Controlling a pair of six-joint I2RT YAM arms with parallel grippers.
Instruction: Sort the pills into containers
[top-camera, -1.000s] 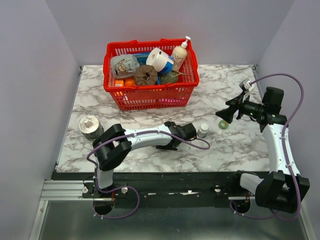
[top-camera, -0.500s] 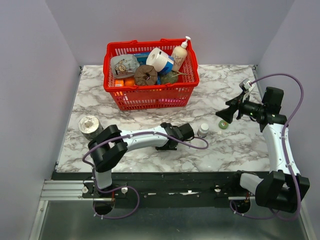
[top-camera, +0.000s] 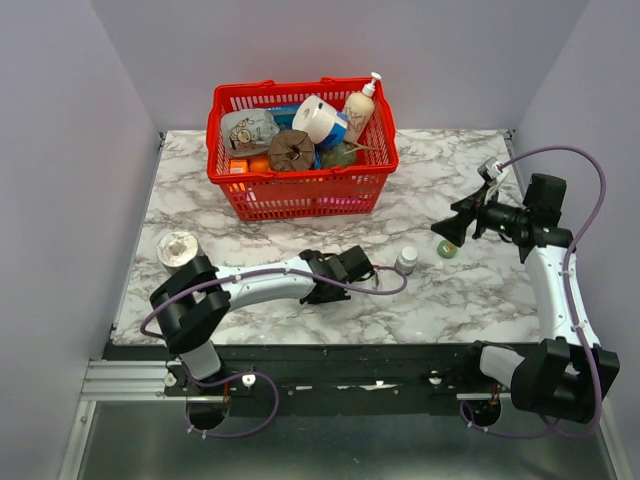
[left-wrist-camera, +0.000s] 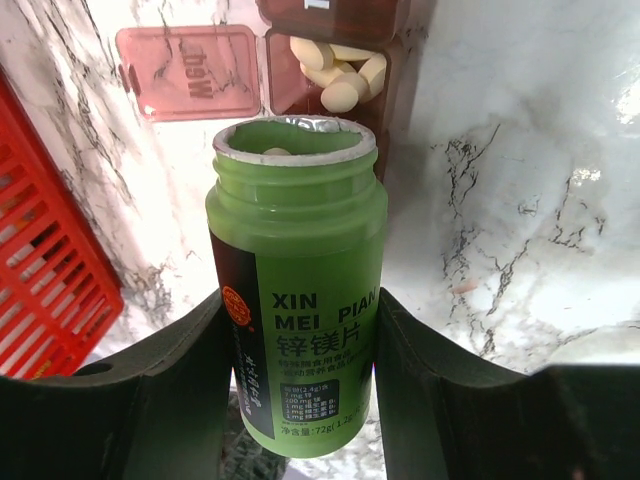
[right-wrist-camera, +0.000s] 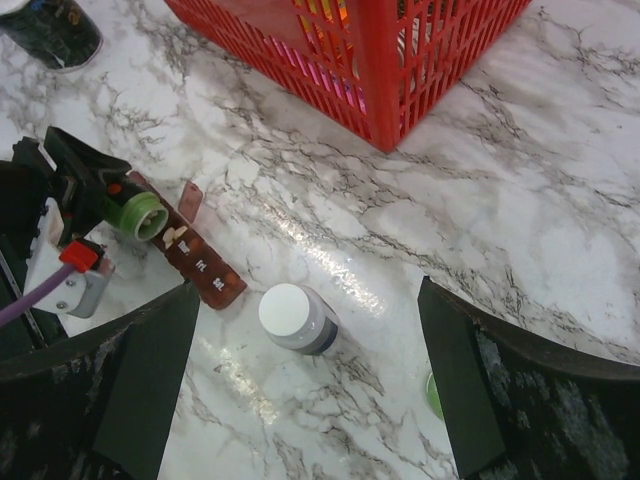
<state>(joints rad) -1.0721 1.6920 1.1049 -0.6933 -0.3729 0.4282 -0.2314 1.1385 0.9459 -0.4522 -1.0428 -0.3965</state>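
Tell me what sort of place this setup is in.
Probably a robotics lab test cell: a white marble-patterned tabletop boxed in by plain grey panel walls, a left robot arm and right robot arm bolted at its near edge, and a red plastic basket of assorted household props.

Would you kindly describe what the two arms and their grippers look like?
Both the left arm and right arm have pale grey-white links between bulky black joints, each trailed by a looping purple cable. The left gripper's fingers and the right gripper's fingers are broad, matte black wedges.
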